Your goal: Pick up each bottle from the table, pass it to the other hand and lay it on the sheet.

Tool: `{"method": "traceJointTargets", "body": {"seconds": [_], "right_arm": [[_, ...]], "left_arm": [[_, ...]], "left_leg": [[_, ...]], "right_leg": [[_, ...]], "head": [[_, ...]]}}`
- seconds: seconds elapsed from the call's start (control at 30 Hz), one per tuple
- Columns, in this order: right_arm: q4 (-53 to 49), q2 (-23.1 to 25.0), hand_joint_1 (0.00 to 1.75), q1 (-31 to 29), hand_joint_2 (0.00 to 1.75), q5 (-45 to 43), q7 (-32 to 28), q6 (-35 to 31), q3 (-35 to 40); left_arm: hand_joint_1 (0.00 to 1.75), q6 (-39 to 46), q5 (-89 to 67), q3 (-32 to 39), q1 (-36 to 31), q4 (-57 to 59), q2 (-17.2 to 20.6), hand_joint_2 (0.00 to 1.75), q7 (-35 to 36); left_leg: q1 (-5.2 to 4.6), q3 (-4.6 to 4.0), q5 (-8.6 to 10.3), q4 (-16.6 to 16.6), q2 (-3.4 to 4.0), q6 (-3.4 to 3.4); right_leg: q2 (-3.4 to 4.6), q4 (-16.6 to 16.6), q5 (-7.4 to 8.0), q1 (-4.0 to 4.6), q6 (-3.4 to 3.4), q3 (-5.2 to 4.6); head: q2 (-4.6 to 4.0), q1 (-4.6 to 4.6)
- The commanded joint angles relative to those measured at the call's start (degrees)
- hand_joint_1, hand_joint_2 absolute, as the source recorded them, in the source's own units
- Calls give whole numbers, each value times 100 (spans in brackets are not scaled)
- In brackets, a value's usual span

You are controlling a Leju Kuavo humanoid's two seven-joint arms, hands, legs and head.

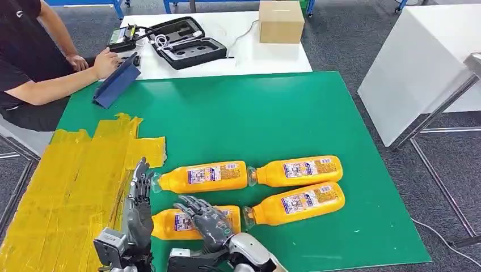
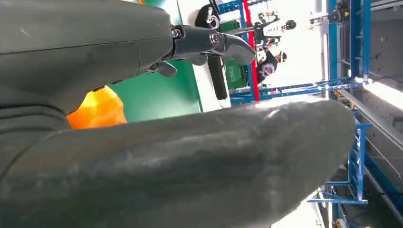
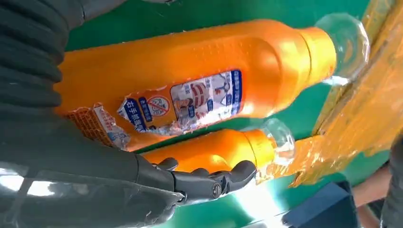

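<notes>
Several orange bottles with clear caps lie on the green mat (image 1: 255, 113): two in the far row (image 1: 204, 175) (image 1: 300, 170), one at the near right (image 1: 298, 203) and one at the near left (image 1: 170, 222). My right hand (image 1: 207, 218) hovers over the near-left bottle (image 3: 190, 71) with its fingers (image 3: 214, 180) spread apart, not closed round it. My left hand (image 1: 139, 198) stands beside it with fingers stretched out and nothing in it, at the edge of the yellow sheet (image 1: 68, 181). An orange bottle part (image 2: 97, 108) shows past my left hand (image 2: 142, 142).
A person (image 1: 34, 62) sits at the far left with a hand on a blue tablet (image 1: 116, 82). Behind the mat are a black case (image 1: 187, 42) and a cardboard box (image 1: 281, 21). A white table (image 1: 414, 62) stands to the right.
</notes>
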Motion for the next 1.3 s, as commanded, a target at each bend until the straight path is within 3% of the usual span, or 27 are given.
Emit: {"method": "traceJointTargets", "body": {"seconds": [0.03, 0.3, 0.37, 0.5, 0.6, 0.63, 0.67, 0.77, 0.87, 0.93, 0.97, 1.1, 1.13, 1.3], "right_arm": [[1915, 127, 0, -359, 175, 929, 992, 528, 606], [2019, 6, 0, -574, 175, 1370, 1659, 951, 832], [1773, 88, 0, -291, 175, 1676, 2262, 859, 982], [1481, 0, 0, -234, 175, 1651, 2489, 1009, 1063], [1669, 7, 0, -278, 175, 1568, 2494, 1178, 1024], [1736, 11, 161, -264, 175, 1493, 2436, 1204, 993], [1884, -3, 175, -250, 175, 1470, 2437, 1212, 1005], [2087, 38, 175, -285, 175, 1417, 2403, 1214, 1003], [2107, 47, 175, -283, 175, 1400, 2399, 1208, 987], [2101, 61, 175, -291, 175, 1402, 2400, 1208, 990], [2103, 65, 175, -291, 175, 1395, 2399, 1208, 983], [2309, 194, 175, -265, 175, 1320, 2445, 1196, 873], [2418, 252, 175, -311, 175, 1286, 2443, 1185, 854], [2709, 431, 175, -566, 175, 1018, 2287, 881, 649]], "left_arm": [[0, -81, 27, 294, -177, 410, -44, 0, -127], [0, -66, 14, 433, -167, 370, -44, 0, -140], [0, -95, -10, 472, -48, 272, -44, 0, -112], [0, -116, 5, 485, 1, 212, -44, 0, -122], [0, -136, 7, 468, -45, 246, -44, 0, -90], [0, -145, 14, 458, -65, 264, -44, 0, -93], [0, -157, 27, 473, -94, 336, -44, 0, -100], [0, -158, 36, 457, -163, 362, -44, 0, -105], [0, -163, 65, 460, -163, 351, -44, 0, -108], [0, -162, 65, 462, -166, 346, -44, 0, -108], [0, -157, 94, 474, -158, 331, -44, 0, -110], [0, 1605, 947, 683, 53, -418, -44, 0, -260], [0, 2202, 1230, 920, 205, -783, -44, 0, -260], [0, 2996, 1583, 1805, 662, -1463, -44, 0, -238]], "left_leg": [[9, 41, -3, -18, 17, -9], [23, 131, -43, -21, 26, -40], [25, 142, -43, -20, 26, -40], [29, 176, -51, -16, 16, -39], [35, 154, -37, -17, 7, -39], [32, 169, -44, -14, 11, -38], [36, 154, -37, -18, 10, -39], [32, 191, -48, -15, 16, -40], [34, 153, -33, -20, 3, -43], [28, 206, -54, -13, 6, -40], [33, 186, -46, -20, 6, -41], [27, 257, -89, -9, 12, -39], [36, 214, -78, -14, 13, -42], [36, 248, -123, -10, 49, -55]], "right_leg": [[4, -26, 2, 11, -6, 42], [26, -28, -18, 25, -45, 58], [27, -28, -18, 26, -45, 67], [24, -19, -35, 25, -48, 105], [15, -26, -30, 30, -42, 94], [23, -20, -37, 27, -42, 106], [17, -29, -29, 31, -42, 96], [26, -21, -38, 28, -43, 124], [7, -31, -26, 32, -43, 92], [17, -21, -46, 27, -41, 142], [12, -32, -37, 32, -41, 125], [23, -17, -74, 27, -37, 193], [16, -29, -62, 36, -43, 157], [53, -17, -94, 35, -55, 188]], "head": [[0, 0], [0, -2], [0, -2], [0, -2], [0, -2], [0, -2], [0, -2], [0, -2], [0, 0], [0, 0], [0, -4], [0, 0], [0, -2], [0, -2]]}}
